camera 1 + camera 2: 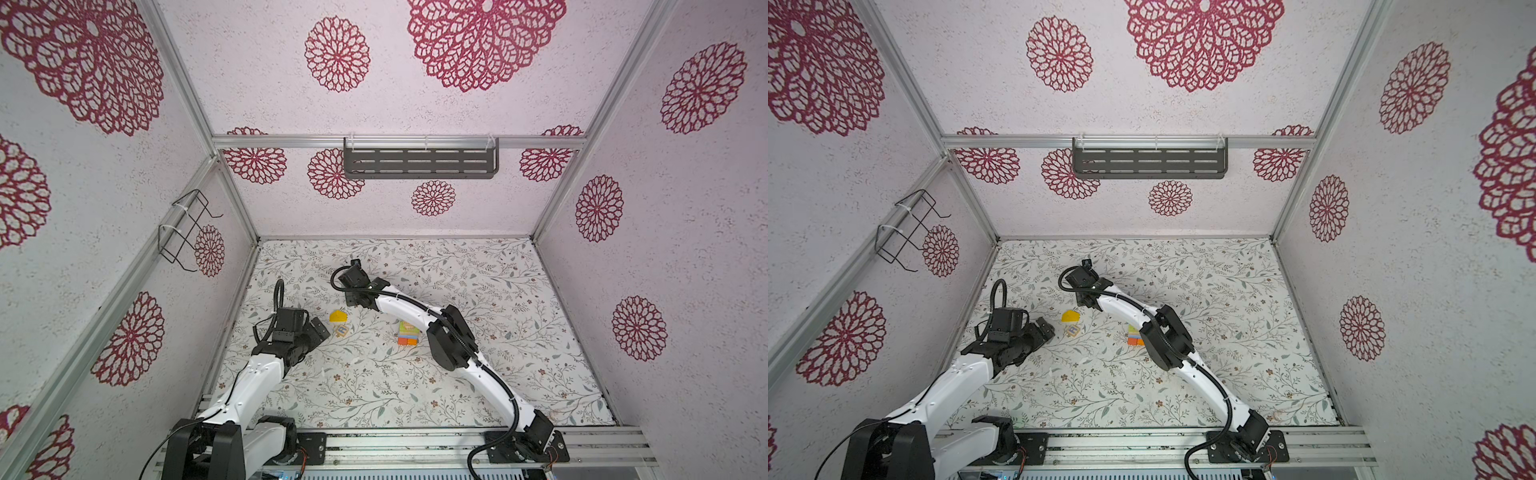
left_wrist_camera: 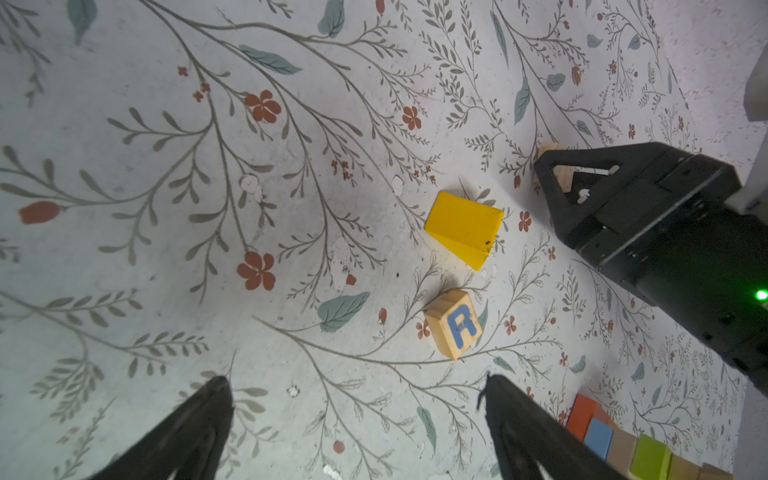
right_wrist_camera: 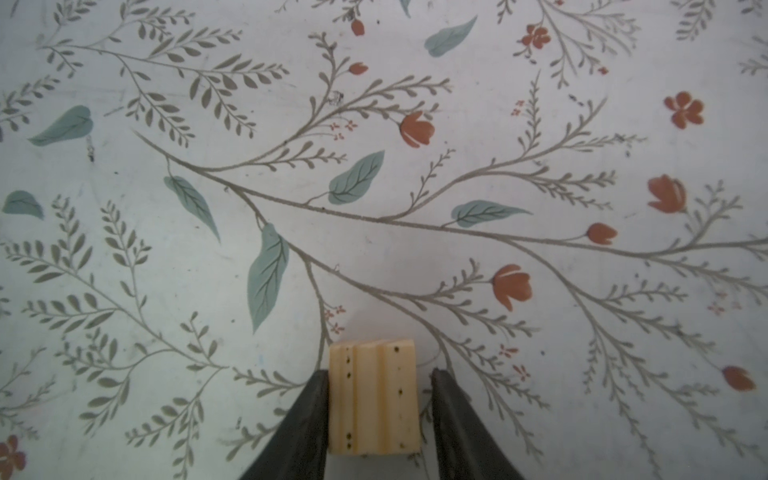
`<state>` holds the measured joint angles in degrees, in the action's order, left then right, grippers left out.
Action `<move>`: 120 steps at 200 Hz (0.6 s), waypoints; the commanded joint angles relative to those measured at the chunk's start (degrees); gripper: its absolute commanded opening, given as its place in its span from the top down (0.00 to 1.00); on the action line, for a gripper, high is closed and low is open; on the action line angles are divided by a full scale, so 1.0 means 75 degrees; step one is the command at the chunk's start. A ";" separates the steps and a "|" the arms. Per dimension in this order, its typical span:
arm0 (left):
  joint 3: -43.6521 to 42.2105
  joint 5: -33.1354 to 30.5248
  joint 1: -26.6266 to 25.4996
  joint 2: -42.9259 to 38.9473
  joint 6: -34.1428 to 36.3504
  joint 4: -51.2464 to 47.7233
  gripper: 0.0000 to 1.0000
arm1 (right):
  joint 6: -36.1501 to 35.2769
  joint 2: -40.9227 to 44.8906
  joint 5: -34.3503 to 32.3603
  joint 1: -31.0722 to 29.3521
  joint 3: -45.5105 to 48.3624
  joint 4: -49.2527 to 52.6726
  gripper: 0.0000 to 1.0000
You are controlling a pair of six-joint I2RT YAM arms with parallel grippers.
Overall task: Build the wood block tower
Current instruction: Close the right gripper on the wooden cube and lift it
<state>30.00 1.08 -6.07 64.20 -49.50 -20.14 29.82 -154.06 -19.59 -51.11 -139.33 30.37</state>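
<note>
The tower stands mid-table, with a red-orange base, blue, tan and lime-green layers; my right arm partly hides it. It also shows in the left wrist view. A yellow roof-shaped block and a natural-wood cube printed "R" lie on the floral table just ahead of my open, empty left gripper. My right gripper straddles another natural-wood cube on the table. One finger touches it and a thin gap remains at the other.
My right arm's elbow hangs close beside the tower. A dark slotted shelf is on the back wall and a wire rack on the left wall. An aluminium rail runs along the front edge.
</note>
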 commanded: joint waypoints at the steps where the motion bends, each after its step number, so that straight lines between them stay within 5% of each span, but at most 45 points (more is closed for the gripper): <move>1: -0.0058 0.0050 0.0059 0.0070 0.0025 0.0169 0.03 | -0.0144 0.0104 -0.0191 -0.0031 -0.0243 0.0264 0.60; 46: -0.0004 0.0093 0.0059 0.0157 0.0025 0.0166 0.03 | -0.0212 0.0199 -0.0188 -0.0038 -0.0243 0.0296 0.69; 120: 0.0322 0.0412 0.0002 -0.0041 0.0167 -0.0252 0.03 | -0.0512 0.1020 -0.0246 -0.0029 -0.0208 0.0711 0.71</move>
<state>30.59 2.81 -6.04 65.45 -49.04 -21.37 27.86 -153.49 -19.90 -51.11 -139.33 32.14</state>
